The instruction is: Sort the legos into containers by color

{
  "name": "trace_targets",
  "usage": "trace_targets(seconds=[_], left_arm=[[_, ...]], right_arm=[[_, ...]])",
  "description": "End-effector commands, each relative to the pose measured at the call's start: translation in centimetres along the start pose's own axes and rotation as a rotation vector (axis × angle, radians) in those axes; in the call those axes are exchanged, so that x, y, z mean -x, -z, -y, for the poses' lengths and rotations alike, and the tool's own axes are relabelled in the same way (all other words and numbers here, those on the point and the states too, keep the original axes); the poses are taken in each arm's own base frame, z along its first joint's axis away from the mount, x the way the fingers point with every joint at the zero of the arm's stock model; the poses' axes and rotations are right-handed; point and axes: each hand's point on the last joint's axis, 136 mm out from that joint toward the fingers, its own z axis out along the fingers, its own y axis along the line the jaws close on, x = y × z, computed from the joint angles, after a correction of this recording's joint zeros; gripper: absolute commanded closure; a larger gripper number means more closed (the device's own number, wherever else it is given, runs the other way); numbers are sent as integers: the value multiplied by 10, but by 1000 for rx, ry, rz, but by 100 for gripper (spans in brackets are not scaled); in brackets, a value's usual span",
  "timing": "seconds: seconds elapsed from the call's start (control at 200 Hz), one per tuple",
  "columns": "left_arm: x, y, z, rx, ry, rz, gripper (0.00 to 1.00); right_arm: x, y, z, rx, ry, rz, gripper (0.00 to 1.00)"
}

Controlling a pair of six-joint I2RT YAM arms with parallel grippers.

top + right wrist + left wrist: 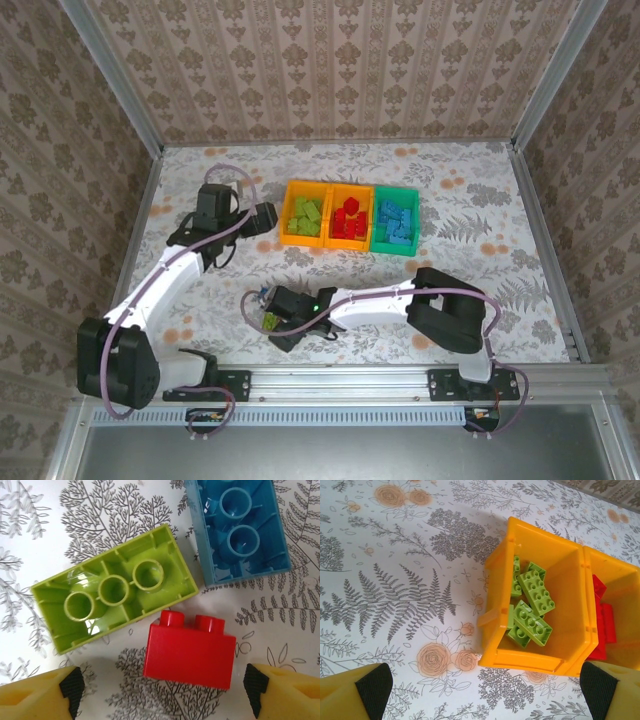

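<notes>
Near the front edge of the flower-printed tablecloth, a little left of centre, the right gripper hangs low over three loose legos, its jaws spread wide and holding nothing. In the right wrist view its yellow, black-padded fingers stand at the two lower corners. The red brick lies between them, two studs showing along its far edge, apart from both pads. Just beyond it the lime green brick lies upside down on the cloth, hollow underside and three round tubes facing up, its near long edge close to the red brick's studs; whether the two touch I cannot tell. Right of the green one, with a narrow strip of cloth between, the blue brick also lies upside down. Farther back and to the left, the left gripper sits just beside the left end of the containers, jaws fully apart and empty; its wrist camera looks down past both fingertips onto bare cloth and the nearest bin. The three bins stand joined in a row at mid-table. The left orange bin holds a loose heap of lime green bricks, the middle orange bin holds red bricks, and the teal-green bin at the right end holds blue bricks.
</notes>
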Motion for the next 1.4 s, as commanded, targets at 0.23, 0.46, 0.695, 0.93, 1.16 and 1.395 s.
trace_targets(seconds=[0.23,0.46,0.695,0.93,1.16,1.395], left_arm=[[-29,9,-15,34,13,-58,0],[-55,19,-32,91,15,-98,0],[-89,38,-53,212,-13,-157,0],[-132,47,-51,265,-55,-248,0],[-167,56,-46,268,-71,-290,0],[-194,65,-32,191,-119,-330,1]], right_arm=[[9,-12,20,-75,11,8,40],[12,6,39,-76,-29,50,61],[25,49,103,-140,-185,150,65],[44,77,189,-223,-359,202,67],[50,81,266,-324,-472,181,68],[49,67,315,-344,-582,112,64]])
